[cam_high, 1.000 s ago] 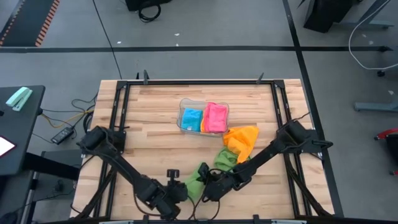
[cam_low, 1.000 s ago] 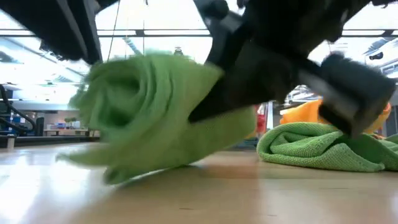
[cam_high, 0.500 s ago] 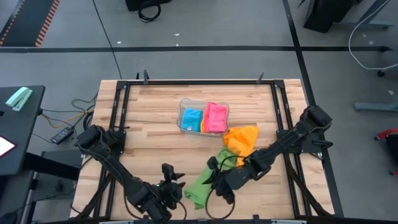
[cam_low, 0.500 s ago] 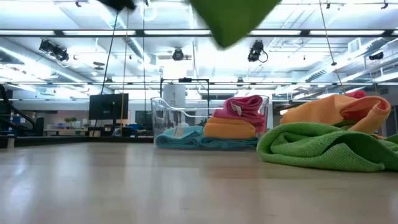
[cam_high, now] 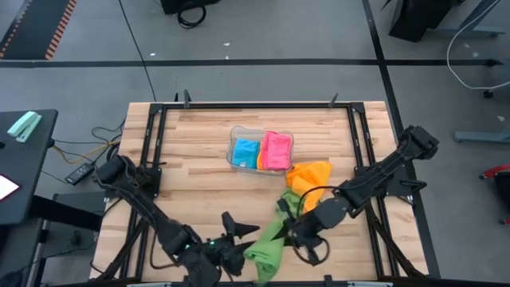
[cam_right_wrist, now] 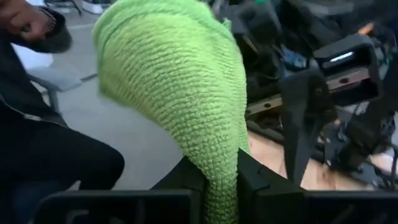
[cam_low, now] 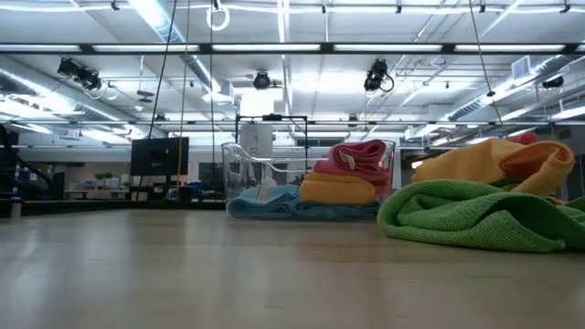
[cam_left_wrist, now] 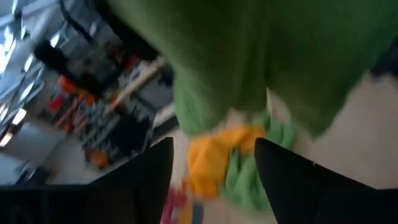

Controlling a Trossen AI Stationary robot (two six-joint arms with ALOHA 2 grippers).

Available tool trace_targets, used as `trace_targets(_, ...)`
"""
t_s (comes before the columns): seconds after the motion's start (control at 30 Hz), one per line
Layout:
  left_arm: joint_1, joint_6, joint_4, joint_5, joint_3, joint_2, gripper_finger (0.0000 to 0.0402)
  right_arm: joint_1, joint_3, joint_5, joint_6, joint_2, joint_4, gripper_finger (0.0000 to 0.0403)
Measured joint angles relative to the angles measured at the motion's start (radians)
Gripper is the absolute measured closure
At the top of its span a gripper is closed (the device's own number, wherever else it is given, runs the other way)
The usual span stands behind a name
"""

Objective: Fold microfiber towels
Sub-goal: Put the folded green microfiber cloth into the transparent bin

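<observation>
Pinching a lime-green microfiber towel (cam_high: 269,247) between its pressed-together fingers, the right gripper (cam_high: 293,233) holds the cloth off the table near the front edge, so that it drapes down over the jaws. The left gripper (cam_high: 239,230), just beside the hanging cloth, has its fingers spread and holds nothing. A second green towel (cam_low: 475,217) and an orange towel (cam_high: 311,179) lie crumpled on the wooden table (cam_high: 191,159), beside a clear plastic tray (cam_high: 235,135) with folded blue and pink cloths.
</observation>
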Motion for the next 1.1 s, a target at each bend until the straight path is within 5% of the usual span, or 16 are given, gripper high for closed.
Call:
trace_targets(0.23, 0.004, 0.242, 0.364, 0.057, 0.002, -0.065, 0.0107, 0.056, 0.002, 0.086, -0.033, -0.14, -0.013, 0.0359)
trace_targets(0.5, 0.015, 0.262, 0.446, 0.188, 0.001, -0.101, 0.0011, 0.064, 0.001, 0.255, -0.006, -0.204, -0.055, 0.0359)
trace_targets(1.1, 0.116, 0.387, 0.622, 0.124, 0.001, -0.1, 0.0004, 0.039, 0.0, 0.307, -0.053, -0.211, 0.037, 0.0359)
